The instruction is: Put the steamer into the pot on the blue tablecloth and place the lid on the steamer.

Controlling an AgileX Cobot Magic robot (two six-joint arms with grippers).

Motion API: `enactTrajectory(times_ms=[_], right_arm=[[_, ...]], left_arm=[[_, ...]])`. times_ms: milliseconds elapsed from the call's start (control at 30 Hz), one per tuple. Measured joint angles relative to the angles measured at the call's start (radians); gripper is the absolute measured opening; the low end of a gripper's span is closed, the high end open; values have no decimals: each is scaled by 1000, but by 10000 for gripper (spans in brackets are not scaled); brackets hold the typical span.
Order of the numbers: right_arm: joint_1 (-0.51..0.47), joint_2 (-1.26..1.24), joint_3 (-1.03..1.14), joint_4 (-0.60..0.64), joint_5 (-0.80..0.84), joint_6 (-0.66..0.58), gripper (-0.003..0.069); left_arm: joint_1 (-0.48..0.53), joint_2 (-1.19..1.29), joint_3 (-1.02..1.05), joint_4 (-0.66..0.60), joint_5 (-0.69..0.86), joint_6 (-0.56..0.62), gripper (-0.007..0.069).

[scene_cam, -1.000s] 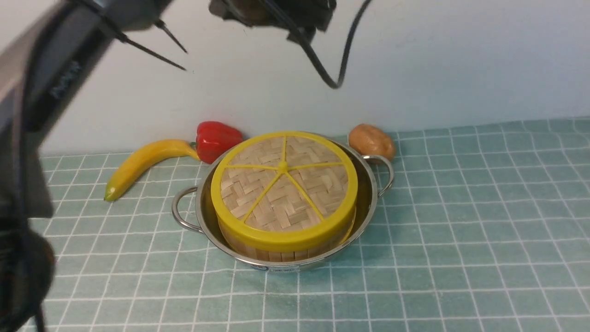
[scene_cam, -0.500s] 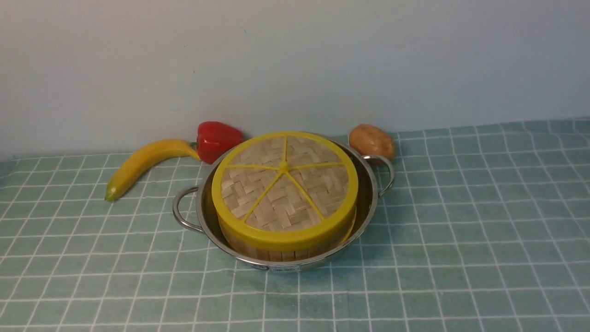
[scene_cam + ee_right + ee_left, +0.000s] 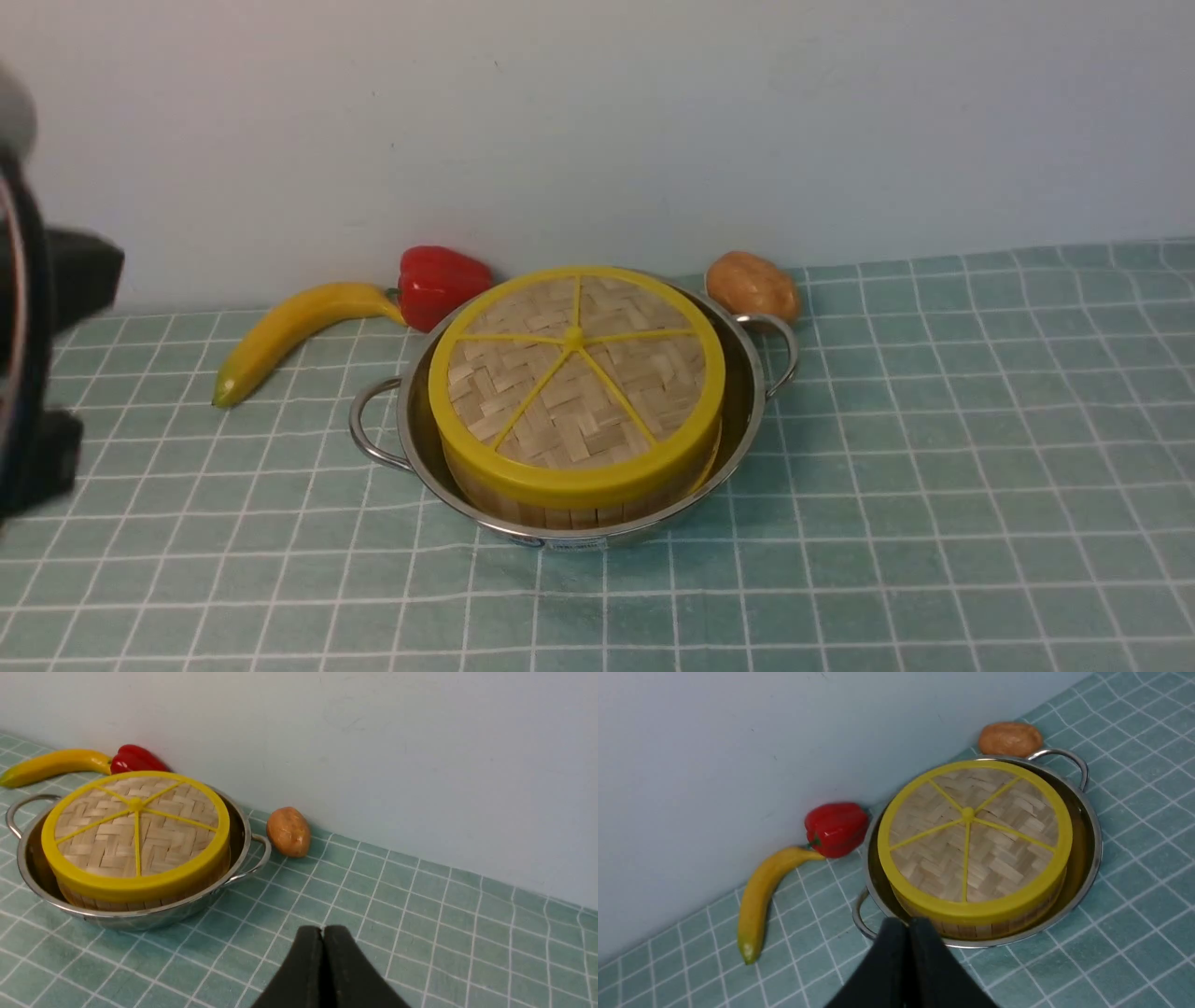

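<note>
The shiny steel pot [image 3: 747, 401] stands on the blue tablecloth [image 3: 934, 467]. The bamboo steamer [image 3: 569, 511] sits inside it, and the woven lid [image 3: 574, 378] with yellow rim and spokes lies flat on the steamer. All show in the left wrist view too, pot [image 3: 1087, 830] and lid [image 3: 971, 835], and in the right wrist view, pot [image 3: 140, 919] and lid [image 3: 135, 830]. My left gripper [image 3: 908, 924] is shut and empty, held back from the pot's near side. My right gripper [image 3: 322, 933] is shut and empty, over bare cloth to the pot's right.
A yellow banana [image 3: 289, 331] and a red pepper [image 3: 439, 280] lie behind the pot on the left by the wall. A brown potato [image 3: 752, 285] lies behind its right handle. Part of my left arm [image 3: 37, 355] shows at the front view's left edge.
The left arm, high over the scene a second ago, left the front view and now shows at its left edge. Pot, steamer and lid have not moved.
</note>
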State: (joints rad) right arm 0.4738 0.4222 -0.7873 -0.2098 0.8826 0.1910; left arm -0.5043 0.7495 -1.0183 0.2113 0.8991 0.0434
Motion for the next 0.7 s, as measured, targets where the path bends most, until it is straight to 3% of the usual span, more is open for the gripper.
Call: enactTrajectory(times_ms=[67, 233, 700], right_arm=[[0, -27, 58, -9, -37, 7, -8], [0, -34, 107, -15, -49, 10, -7], [0, -34, 119, 73, -49, 14, 41]], left_arm=[[0, -93, 160, -3, -113, -43, -23], [0, -183, 319, -8, -230, -75, -23], [0, -200, 347, -18, -269, -87, -12]])
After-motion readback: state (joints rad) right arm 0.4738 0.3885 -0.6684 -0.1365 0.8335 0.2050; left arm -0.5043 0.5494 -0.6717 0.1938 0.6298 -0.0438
